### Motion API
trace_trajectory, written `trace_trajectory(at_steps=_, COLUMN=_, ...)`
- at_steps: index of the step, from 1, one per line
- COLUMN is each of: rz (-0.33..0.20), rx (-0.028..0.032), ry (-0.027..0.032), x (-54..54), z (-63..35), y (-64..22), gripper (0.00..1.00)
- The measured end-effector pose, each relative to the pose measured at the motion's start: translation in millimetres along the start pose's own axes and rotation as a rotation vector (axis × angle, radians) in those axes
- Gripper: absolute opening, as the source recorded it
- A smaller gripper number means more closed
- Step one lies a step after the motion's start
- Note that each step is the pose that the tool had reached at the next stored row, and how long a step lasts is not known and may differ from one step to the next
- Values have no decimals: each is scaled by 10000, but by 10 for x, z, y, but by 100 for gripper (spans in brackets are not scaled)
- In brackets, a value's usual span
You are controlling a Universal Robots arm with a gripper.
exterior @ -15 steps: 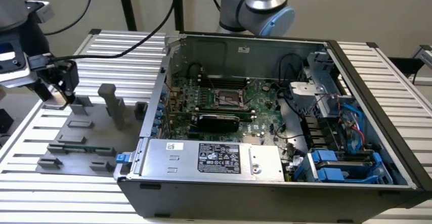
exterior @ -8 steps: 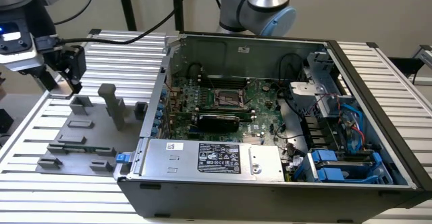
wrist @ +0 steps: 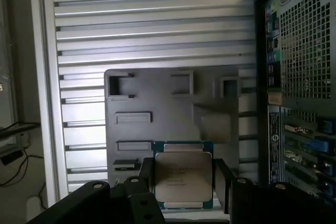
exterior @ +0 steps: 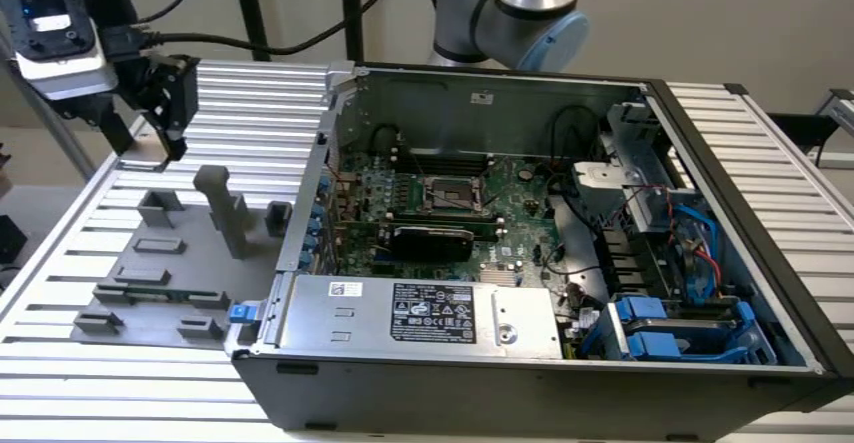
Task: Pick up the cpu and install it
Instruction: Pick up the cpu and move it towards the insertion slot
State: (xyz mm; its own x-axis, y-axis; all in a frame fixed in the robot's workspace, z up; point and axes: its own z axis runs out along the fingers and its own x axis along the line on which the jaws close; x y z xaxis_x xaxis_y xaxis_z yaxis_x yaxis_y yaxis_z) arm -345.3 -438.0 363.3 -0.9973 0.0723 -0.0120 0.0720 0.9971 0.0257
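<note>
The cpu (wrist: 182, 179), a flat square chip with a pale metal top, is sitting pinched by 2 opposite edges between the dark fingers (wrist: 148, 178) of the gripper (exterior: 147, 146). The gripper is hanging above the far corner of the ribbed table (exterior: 254, 93) at the exterior view's left, beyond the grey fixture plate (exterior: 147, 283). The open computer case (exterior: 534, 383) is lying beside the plate, toward the exterior view's right.

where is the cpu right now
The cpu is held in the tool near the grey fixture plate, to the exterior view's left of the computer case.
</note>
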Motion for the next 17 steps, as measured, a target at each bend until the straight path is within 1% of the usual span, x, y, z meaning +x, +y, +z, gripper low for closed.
trace_trajectory(at_steps=4, rz=1, rx=-8, ry=1, x=-184, z=-111, y=18, gripper=55)
trace_trajectory(at_steps=8, rz=0, rx=-31, ry=4, x=-365, z=-179, y=34, gripper=55)
trace_trajectory(at_steps=12, rz=0, rx=-51, ry=7, x=-546, z=-211, y=51, gripper=55)
trace_trajectory(at_steps=17, rz=1, rx=-87, ry=9, x=-772, z=-218, y=75, gripper=55)
